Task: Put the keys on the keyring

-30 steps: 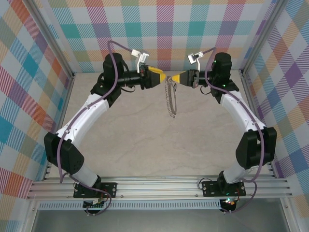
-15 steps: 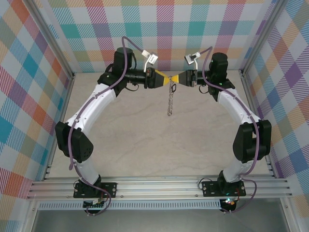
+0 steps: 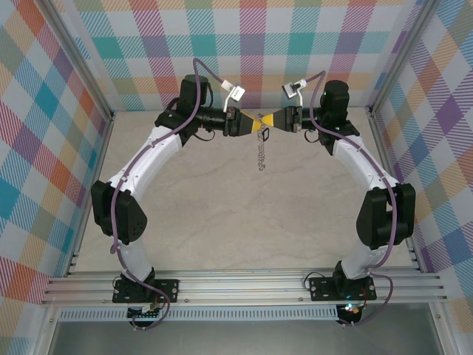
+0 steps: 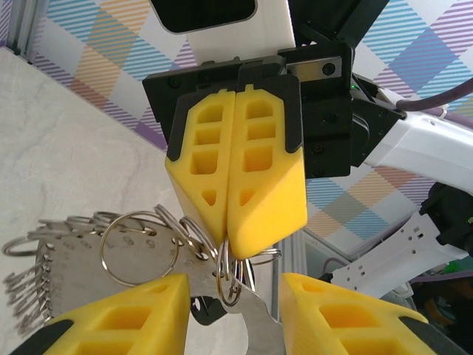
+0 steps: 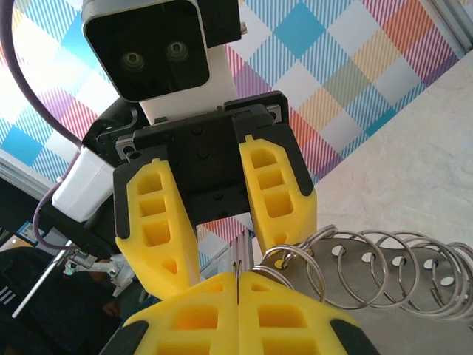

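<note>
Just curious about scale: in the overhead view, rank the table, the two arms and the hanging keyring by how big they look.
1. the table, largest by far
2. the left arm and the right arm, which look alike
3. the keyring, smallest

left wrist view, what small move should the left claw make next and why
Probably close the left claw: its fingers stand apart either side of the keyring, which the shut right claw pinches, so closing should give a second grip.

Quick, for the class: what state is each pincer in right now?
Left pincer: open, straddling the keyring.
Right pincer: closed, holding the keyring.
</note>
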